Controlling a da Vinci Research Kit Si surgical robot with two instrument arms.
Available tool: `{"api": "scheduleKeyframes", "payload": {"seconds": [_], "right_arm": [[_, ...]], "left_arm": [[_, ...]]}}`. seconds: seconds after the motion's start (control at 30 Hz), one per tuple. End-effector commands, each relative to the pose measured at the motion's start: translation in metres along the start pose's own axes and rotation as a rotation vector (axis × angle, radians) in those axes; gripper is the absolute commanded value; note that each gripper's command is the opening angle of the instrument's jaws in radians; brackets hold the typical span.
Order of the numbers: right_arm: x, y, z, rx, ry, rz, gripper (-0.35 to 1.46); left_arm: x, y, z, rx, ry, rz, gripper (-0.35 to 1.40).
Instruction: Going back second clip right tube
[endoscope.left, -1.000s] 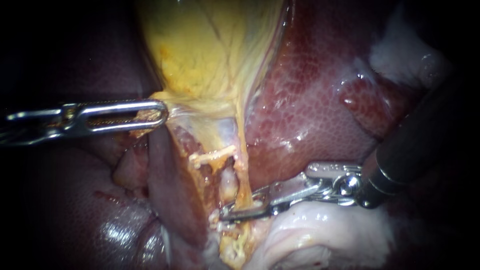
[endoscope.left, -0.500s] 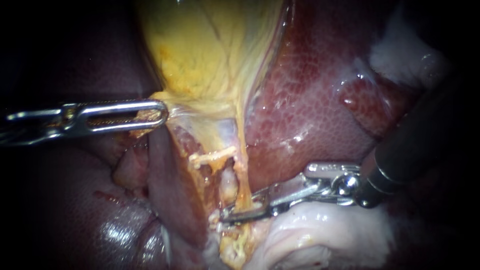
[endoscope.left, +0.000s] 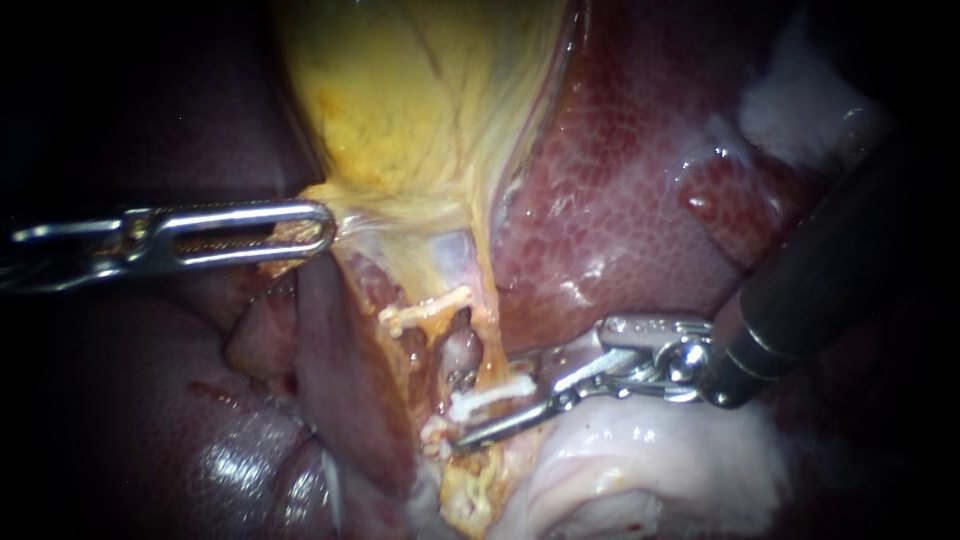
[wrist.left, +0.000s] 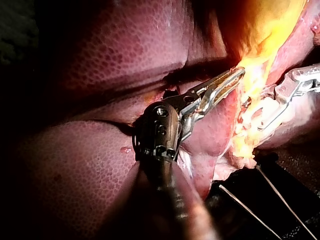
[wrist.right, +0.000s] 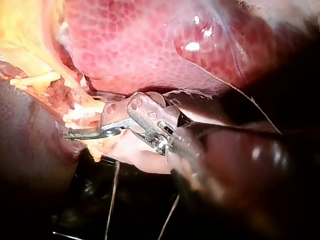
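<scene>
The second clip (endoscope.left: 490, 394) sits on the right tube (endoscope.left: 487, 350), near centre, between the released jaws of my right instrument (endoscope.left: 498, 408). I judge the step is backing off. Next I should pull right without snagging the clip. My left instrument (endoscope.left: 318, 228) grips the gallbladder (endoscope.left: 400, 110).

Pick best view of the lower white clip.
Endoscope view: the lower clip shows whole, between the right instrument's open jaws. Right wrist view shows it partly; left wrist view loses it in bright tissue.
</scene>
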Motion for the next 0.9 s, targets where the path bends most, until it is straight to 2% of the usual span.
{"api": "scheduleKeyframes", "payload": {"seconds": [0.03,0.13,0.2,0.5,0.67,0.9], "right_arm": [[0.0,-0.0001,-0.0004,-0.001,0.001,-0.005,0.6],[0.0003,-0.0005,-0.0024,-0.006,0.005,-0.012,0.6],[0.0011,-0.0011,-0.0043,-0.018,0.012,-0.031,0.6],[0.0061,-0.0048,-0.0121,-0.084,0.035,-0.12,0.6],[0.0085,-0.0063,-0.0139,-0.094,0.048,-0.167,0.6],[0.0097,-0.0076,-0.0138,-0.091,0.062,-0.183,0.6]], "left_arm": [[0.0,0.0,0.0,0.0,0.0,0.0,-0.35],[0.0001,0.0,0.0,-0.001,0.0,0.001,-0.35],[0.0002,0.0,0.0,-0.001,-0.001,0.001,-0.35],[0.0005,0.0,0.0002,0.0,-0.001,0.003,-0.35],[0.0008,0.0,0.0005,0.003,0.0,0.004,-0.35],[0.0019,0.0001,0.0015,0.008,0.0,-0.002,-0.35]]}}
